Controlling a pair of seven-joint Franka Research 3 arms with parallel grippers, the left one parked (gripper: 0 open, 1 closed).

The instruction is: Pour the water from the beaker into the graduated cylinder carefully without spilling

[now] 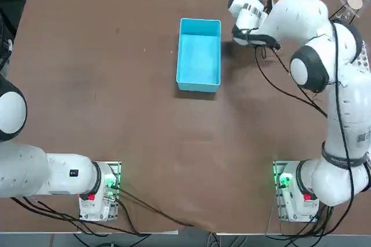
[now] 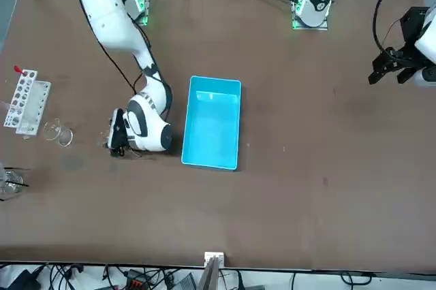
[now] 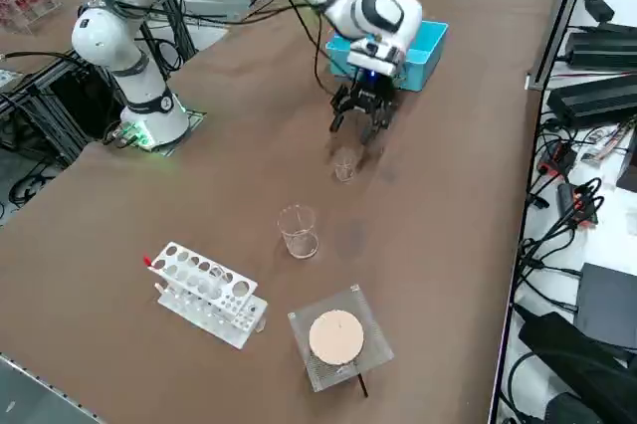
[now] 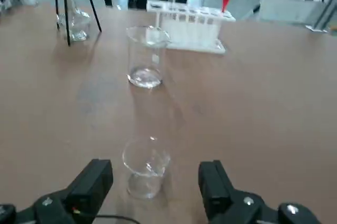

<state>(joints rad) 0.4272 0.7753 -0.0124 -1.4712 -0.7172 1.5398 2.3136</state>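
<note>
The beaker (image 4: 146, 167) is a short clear glass standing upright on the brown table, just ahead of my right gripper (image 4: 155, 182). The gripper is open, its black fingers (image 4: 93, 182) wide on either side and touching nothing. In the right side view the gripper (image 3: 360, 130) hangs low over the table with the beaker (image 3: 344, 168) a short way beyond it. The graduated cylinder (image 4: 147, 56) is the taller clear glass farther on, with a little liquid at its bottom. It stands apart from the beaker (image 3: 298, 232) (image 2: 58, 133). In the top view the arm hides both glasses.
A white holed rack (image 3: 206, 294) with a red-capped piece stands beyond the cylinder. Beside it is a tripod with a mesh plate (image 3: 336, 336) and a flask (image 4: 75, 23) beneath. A blue open box (image 1: 199, 54) sits behind the gripper, mid-table.
</note>
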